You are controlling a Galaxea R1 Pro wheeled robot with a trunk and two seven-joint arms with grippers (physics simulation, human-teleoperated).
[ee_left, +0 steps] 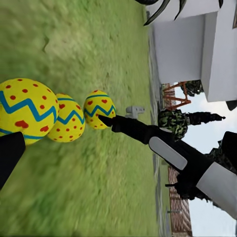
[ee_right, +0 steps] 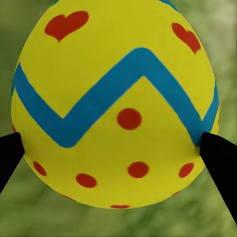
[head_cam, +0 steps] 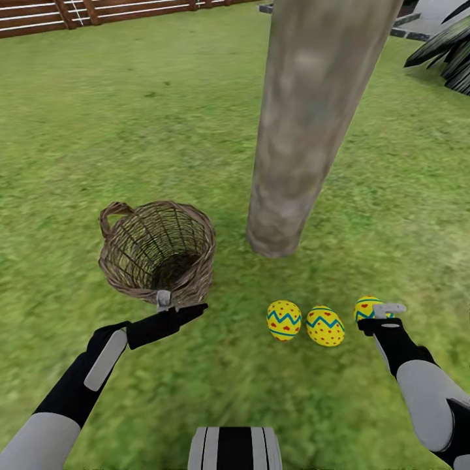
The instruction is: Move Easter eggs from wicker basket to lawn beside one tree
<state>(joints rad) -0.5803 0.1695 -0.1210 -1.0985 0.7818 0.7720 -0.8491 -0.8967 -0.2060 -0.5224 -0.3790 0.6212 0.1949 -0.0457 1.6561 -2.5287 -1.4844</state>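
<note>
Three Easter eggs lie in a row on the lawn (head_cam: 98, 117) just in front of the tree (head_cam: 307, 117): the left egg (head_cam: 284, 320), the middle egg (head_cam: 325, 326) and the right egg (head_cam: 365, 307). My right gripper (head_cam: 382, 312) is around the right egg (ee_right: 118, 108), with its fingers (ee_right: 219, 158) against both of the egg's sides. The wicker basket (head_cam: 156, 251) stands left of the trunk, and nothing shows inside it. My left gripper (head_cam: 177, 305) hangs open at the basket's near rim. The left wrist view looks across all three eggs (ee_left: 24, 111) to the right gripper (ee_left: 121, 116).
A wooden fence (head_cam: 98, 10) runs along the far left of the lawn. Dark palm fronds (head_cam: 444, 52) and paving lie at the far right. A white building (ee_left: 192, 44) shows in the left wrist view. Open grass surrounds the basket and the trunk.
</note>
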